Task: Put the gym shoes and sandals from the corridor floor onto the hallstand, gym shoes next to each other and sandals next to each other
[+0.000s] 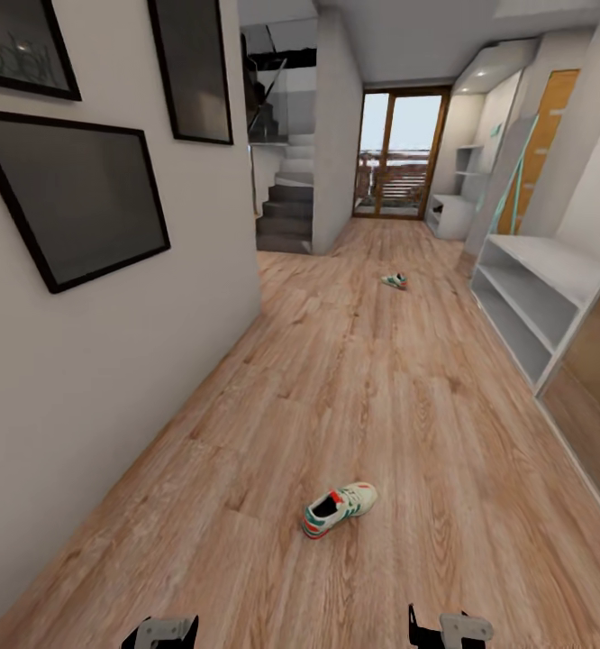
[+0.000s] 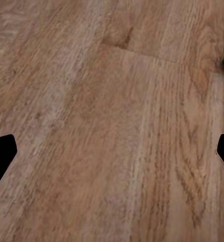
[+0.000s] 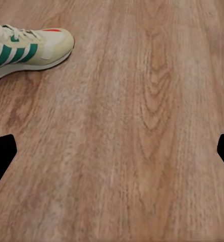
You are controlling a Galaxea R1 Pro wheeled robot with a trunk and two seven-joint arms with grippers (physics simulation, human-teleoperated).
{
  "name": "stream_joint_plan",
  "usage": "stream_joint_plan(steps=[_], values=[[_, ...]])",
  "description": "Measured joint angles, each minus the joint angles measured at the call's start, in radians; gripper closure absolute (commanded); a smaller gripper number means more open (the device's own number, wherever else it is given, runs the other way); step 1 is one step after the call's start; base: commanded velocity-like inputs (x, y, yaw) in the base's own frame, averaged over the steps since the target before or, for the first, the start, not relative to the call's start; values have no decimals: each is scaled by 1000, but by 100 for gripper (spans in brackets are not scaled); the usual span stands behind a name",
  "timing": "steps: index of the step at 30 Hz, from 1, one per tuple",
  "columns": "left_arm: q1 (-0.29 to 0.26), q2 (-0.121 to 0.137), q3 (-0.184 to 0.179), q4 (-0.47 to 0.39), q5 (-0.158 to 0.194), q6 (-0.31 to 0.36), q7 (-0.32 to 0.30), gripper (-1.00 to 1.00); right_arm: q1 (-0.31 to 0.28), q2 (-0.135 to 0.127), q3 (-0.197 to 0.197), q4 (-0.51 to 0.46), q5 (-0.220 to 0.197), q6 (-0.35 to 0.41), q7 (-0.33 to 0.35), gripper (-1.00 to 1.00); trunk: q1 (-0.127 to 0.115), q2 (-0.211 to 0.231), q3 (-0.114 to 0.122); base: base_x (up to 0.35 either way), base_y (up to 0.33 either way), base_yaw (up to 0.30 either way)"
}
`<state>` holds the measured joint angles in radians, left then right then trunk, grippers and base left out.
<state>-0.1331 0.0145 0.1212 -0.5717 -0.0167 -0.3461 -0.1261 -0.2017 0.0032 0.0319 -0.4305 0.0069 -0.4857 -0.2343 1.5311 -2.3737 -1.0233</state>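
a: where's the near gym shoe [image 1: 340, 508] lying?
b: on the corridor floor [image 1: 381, 388], ahead of both claws, long axis slanted, toe toward the right wall, heel nearer the left.
a: any writing on it?
b: none legible; green stripes and a red tongue patch show in the right wrist view [image 3: 26, 48].
a: the other one?
b: the far gym shoe [image 1: 395, 281] lies well down the corridor, near the low white shelving [image 1: 539, 302].
a: claws?
b: left claw [image 2: 112, 154] and right claw [image 3: 112, 154] both spread apart over bare planks, holding nothing.

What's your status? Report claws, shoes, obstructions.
Both claws open, empty: left claw, right claw. Near gym shoe on floor ahead; far gym shoe down corridor. Path unobstructed.
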Motion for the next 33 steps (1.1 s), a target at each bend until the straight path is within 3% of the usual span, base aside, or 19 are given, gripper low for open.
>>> stream_joint_plan(steps=[33], values=[[0,0,0,-1,-1,0,0,-100,0,0,0,0,0,0,0,-100,0,0,0,5,4,-300]])
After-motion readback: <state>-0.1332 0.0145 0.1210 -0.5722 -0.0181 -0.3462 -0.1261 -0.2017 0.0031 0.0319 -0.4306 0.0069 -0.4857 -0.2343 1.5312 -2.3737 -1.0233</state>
